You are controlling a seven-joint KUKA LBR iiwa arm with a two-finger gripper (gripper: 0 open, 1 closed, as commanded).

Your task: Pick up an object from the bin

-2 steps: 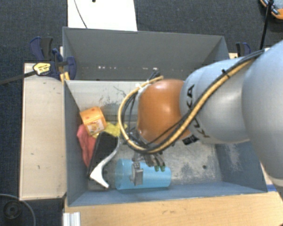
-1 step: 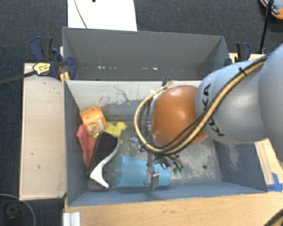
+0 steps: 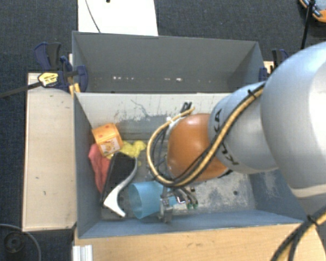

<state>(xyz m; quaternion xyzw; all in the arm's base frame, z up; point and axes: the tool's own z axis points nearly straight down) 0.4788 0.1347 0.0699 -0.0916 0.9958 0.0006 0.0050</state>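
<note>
Near the front wall of the grey bin (image 3: 206, 222), the claw (image 3: 173, 203) sat low over the floor. Most of it was buried under the wrist's orange cover (image 3: 193, 148) and a loop of cables (image 3: 151, 152). A few small metal parts stuck out below the cover, and whether the claw stood wide or narrow could not be told. The grey arm (image 3: 293, 107) came in from the right, hid the bin's right rear part, and was itself cut off at the picture's edge.

To the left lay a small heap. An orange box (image 3: 107, 139) sat tilted toward the rear left, with a yellow thing (image 3: 132, 148) just beside it on the right; the kind of that yellow thing was hard to make out. A red cloth (image 3: 98, 166) lay against the left wall. A black flat thing (image 3: 119, 174) with a white curved edge lay partly over the cloth and ran down toward the front left corner.

A blue cup (image 3: 144, 198) lay on its side at the front, between the white edge and the claw. Its mouth seemed to face left. The claw was just beside the cup's right end, and whether the two touched could not be told. Nothing showed within the claw's grip. To the right of the claw, the scuffed floor lay bare.
</note>
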